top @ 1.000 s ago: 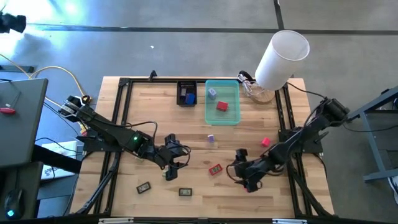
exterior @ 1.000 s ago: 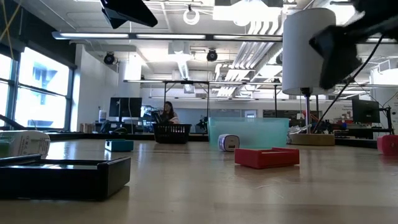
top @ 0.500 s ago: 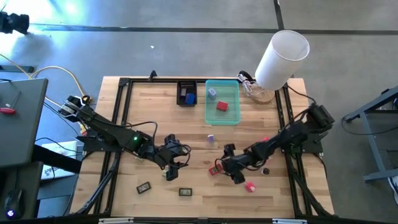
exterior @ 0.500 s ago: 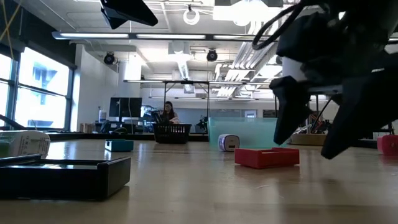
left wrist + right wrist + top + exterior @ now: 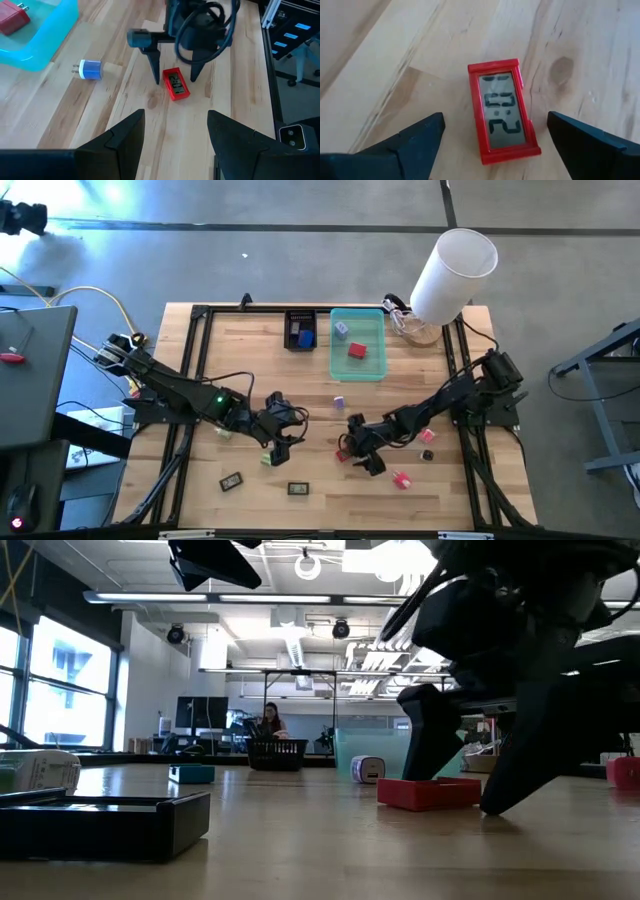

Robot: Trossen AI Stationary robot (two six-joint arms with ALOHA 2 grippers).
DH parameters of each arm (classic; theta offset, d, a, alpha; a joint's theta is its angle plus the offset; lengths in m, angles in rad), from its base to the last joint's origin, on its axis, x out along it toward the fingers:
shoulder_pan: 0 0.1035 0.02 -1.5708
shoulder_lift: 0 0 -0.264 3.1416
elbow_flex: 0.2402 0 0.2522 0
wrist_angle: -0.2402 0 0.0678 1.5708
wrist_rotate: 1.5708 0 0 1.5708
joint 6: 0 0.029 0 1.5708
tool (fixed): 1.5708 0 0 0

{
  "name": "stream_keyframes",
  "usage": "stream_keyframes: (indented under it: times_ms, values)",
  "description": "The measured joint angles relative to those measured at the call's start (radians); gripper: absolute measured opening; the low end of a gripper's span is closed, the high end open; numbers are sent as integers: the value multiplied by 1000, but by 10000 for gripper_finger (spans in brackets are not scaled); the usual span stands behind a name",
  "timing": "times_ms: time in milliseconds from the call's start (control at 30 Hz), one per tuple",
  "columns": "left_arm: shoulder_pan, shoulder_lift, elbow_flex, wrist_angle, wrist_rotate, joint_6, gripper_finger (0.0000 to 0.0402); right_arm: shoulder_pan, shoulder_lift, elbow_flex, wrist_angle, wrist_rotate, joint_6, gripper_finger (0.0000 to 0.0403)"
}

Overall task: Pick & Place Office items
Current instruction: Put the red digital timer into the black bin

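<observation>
A small red digital clock (image 5: pixel 502 112) lies flat on the wooden table, face up; it also shows in the high view (image 5: pixel 344 452) and the left wrist view (image 5: pixel 176 85). My right gripper (image 5: pixel 495 119) is open and low over the clock, one finger on each side of it and apart from it; it also shows in the high view (image 5: pixel 352 446). My left gripper (image 5: pixel 288 430) is open and empty, left of the clock, pointing at it. Other small pieces lie scattered: a blue-and-white plug (image 5: pixel 339 402), pink pieces (image 5: pixel 403 479), a green piece (image 5: pixel 268 460), and black pieces (image 5: pixel 231 480).
A translucent teal tray (image 5: pixel 376 370) at the far middle holds a red piece and a small pale piece. A black tray (image 5: pixel 291 327) with a blue piece stands to its left. A tall white cylinder (image 5: pixel 452 275) stands at the far right corner. Black frame rails run along both sides.
My right gripper has gone toward the table's left, from the near right to the red clock, and now stands open astride it. A pink piece now shows where the gripper was before.
</observation>
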Motion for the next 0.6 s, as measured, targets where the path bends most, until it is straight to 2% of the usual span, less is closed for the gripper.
stream_keyframes:
  times_ms: [200, 500, 600]
  values:
    - [0, 0, 0, 0, 1, 0, 207, -4, 1, 1, -36, -3, 8, 296]
    - [-5, 0, 0, 0, 2, 38, 207, -2, 3, 0, -47, -3, 14, 146]
    - [-5, 10, 0, 5, 1, 38, 207, 6, 3, 0, -48, 0, 14, 138]
